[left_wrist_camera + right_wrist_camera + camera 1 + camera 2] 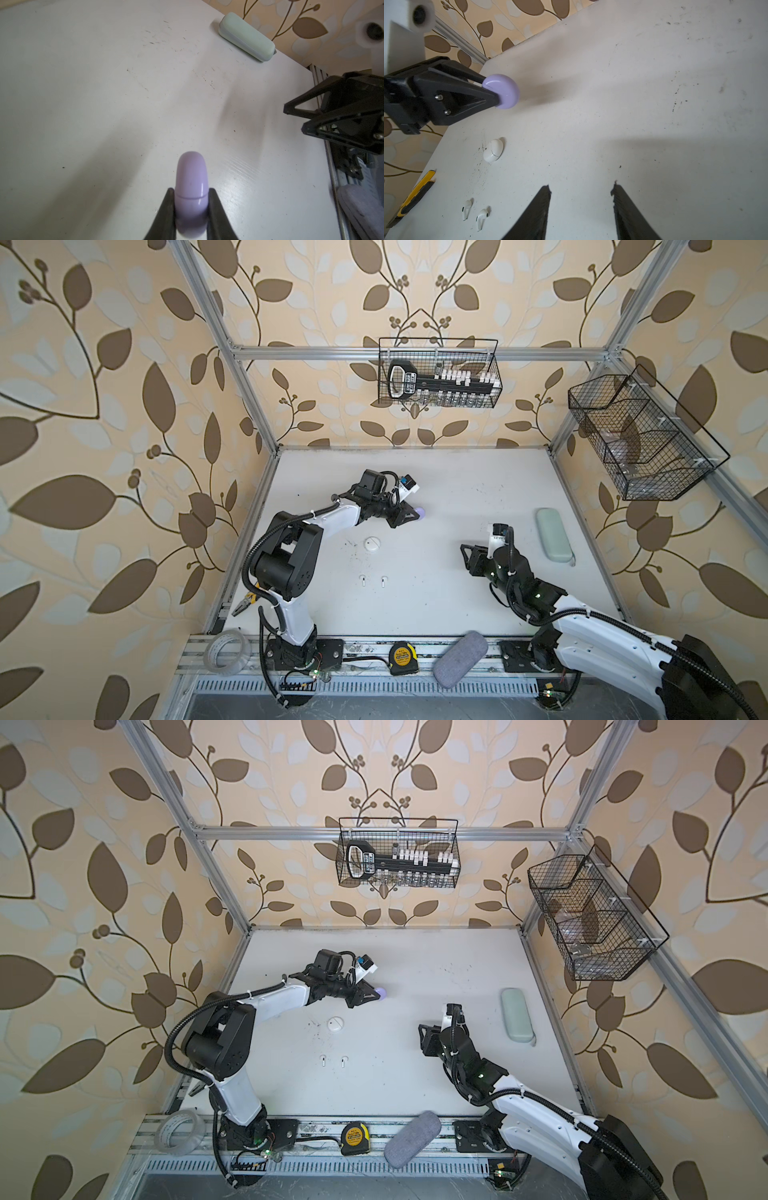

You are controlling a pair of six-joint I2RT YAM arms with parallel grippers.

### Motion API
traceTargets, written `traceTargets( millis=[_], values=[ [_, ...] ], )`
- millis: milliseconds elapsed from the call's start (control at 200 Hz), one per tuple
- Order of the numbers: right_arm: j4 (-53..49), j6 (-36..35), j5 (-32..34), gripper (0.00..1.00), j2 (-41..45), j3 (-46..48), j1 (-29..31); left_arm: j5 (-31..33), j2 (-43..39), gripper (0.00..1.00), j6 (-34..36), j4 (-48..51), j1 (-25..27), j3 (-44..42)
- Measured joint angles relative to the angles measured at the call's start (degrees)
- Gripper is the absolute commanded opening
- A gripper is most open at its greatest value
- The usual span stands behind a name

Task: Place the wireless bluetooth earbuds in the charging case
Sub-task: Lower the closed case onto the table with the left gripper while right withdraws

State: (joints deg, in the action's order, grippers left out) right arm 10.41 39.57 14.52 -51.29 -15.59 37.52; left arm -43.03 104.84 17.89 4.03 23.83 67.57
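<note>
**A:** Where does everything sit?

**B:** The left fingers (168, 209) are clenched on the lavender charging case (191, 174), apparently held clear of the surface (436, 605) toward the back. The right fingers (535, 212) stand apart with nothing between them. The two white earbuds (466, 209) (481, 218) lie side by side nearer the front, apart from the shut white charging case (493, 150).

**A:** What could go wrong?

**B:** The lavender case is pinched at one end only, and most of it juts past the tips. A nudge from the other arm could swivel it or pop it loose. It is also shut, and a squeeze on both broad faces would likely keep the lid down.

**A:** Do the views differ?

**B:** The left wrist view gives the case edge-on with its seam showing, but no earbuds. The right wrist view shows its round face, plus the earbuds and the white case. Both top views catch only a lavender sliver. No lavender earbuds appear anywhere.
</note>
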Motion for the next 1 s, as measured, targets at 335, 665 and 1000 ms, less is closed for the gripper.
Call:
traceTargets(
  millis=[335, 665, 1000],
  values=[
    [3.4, 0.0, -3.0, 0.5, 0.7, 2.1, -1.9, 3.0, 12.2, 0.0, -4.8, 19.1, 3.3, 16.6],
    [6.3, 0.0, -8.8, 0.5, 0.5, 3.5, -5.9, 4.7, 18.1, 0.02, -5.4, 28.1, 4.7, 20.8],
    [7.6, 0.1, -12.2, 0.5, 0.6, 4.3, -7.5, 4.4, 18.7, 0.2, -5.2, 29.1, 6.8, 21.6]
  ],
)
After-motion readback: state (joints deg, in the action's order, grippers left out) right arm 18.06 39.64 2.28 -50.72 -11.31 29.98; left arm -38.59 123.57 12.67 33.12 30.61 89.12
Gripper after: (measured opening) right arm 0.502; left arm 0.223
